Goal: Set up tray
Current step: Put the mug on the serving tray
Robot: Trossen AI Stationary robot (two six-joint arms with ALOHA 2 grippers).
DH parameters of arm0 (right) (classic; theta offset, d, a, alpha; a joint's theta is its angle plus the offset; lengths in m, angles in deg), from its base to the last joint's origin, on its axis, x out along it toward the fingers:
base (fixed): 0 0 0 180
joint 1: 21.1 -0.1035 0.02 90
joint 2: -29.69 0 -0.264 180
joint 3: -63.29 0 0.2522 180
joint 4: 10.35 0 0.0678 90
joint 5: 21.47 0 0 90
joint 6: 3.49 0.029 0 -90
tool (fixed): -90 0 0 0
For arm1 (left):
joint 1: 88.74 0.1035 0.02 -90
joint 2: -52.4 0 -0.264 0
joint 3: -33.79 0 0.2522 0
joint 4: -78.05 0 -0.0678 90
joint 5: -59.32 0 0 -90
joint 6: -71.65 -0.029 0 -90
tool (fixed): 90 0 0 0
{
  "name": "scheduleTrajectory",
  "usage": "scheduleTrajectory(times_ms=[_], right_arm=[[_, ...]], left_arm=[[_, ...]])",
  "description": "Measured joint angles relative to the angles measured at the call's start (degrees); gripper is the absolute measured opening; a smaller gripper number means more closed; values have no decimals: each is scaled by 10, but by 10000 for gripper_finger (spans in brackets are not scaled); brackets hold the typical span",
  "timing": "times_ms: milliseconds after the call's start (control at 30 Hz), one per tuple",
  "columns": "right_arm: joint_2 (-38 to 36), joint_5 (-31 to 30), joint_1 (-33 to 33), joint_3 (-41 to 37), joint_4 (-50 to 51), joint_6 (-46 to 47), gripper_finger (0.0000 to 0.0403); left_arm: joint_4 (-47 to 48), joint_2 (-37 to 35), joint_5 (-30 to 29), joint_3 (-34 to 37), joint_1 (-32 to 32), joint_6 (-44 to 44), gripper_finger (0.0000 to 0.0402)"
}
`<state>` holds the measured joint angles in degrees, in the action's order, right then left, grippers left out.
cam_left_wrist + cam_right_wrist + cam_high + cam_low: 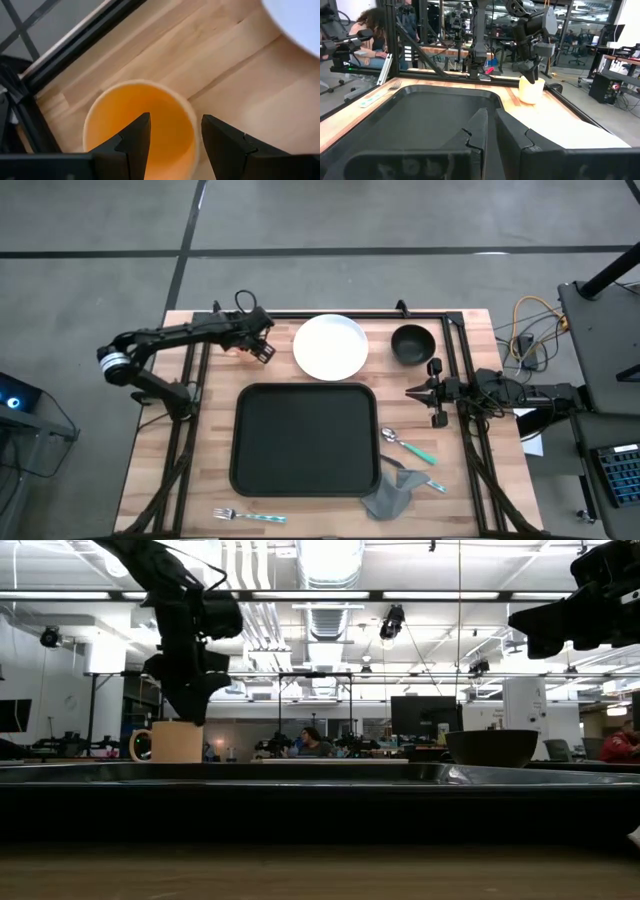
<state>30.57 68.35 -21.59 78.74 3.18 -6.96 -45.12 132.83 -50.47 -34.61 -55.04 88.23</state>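
A: Left gripper (pixel 262 345) state?

B: It is seen directly above the yellow mug (pixel 140 130). Its fingers are parted well wider than the mug's wall; one is inside the opening, one is outside the rim on the plate side. Nothing is gripped yet as far as can be told; in the low view the fingers are seen just over the mug's (pixel 180 742) top.

A: Tray?

B: The tray (pixel 305 440) is found empty at table centre, flat, slightly wider than deep. From the left gripper it lies toward the table's near edge and a bit to the robot's right, close by. The white plate (pixel 330 346) is just beside the gripper on the same side as the outer finger.

A: Right arm?

B: The right gripper (pixel 415 392) is held in the air off the tray's right edge, pointed at the tray, fingers closed or nearly so, nothing held. The black bowl (pixel 412 343) is near it, toward the far edge. Spoon (pixel 408 445), napkin (pixel 390 495) and fork (pixel 248 516) are left on the table.

A: Relation that matters?

B: The mug is nearer the left arm. Judged: the rim is to be pinched, then a short carry made toward the tray's near-left area.
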Motion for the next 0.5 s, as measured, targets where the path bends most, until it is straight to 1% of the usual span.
scheduleTrajectory(times_ms=[333,433,500], right_arm=[[0,0,0,0,0,0,27],[0,0,0,0,0,0,27],[0,0,0,0,0,0,27]], left_arm=[[-2,6,4,18,1,0,155],[-2,6,7,18,1,-2,136],[-1,6,23,19,1,-22,105]])
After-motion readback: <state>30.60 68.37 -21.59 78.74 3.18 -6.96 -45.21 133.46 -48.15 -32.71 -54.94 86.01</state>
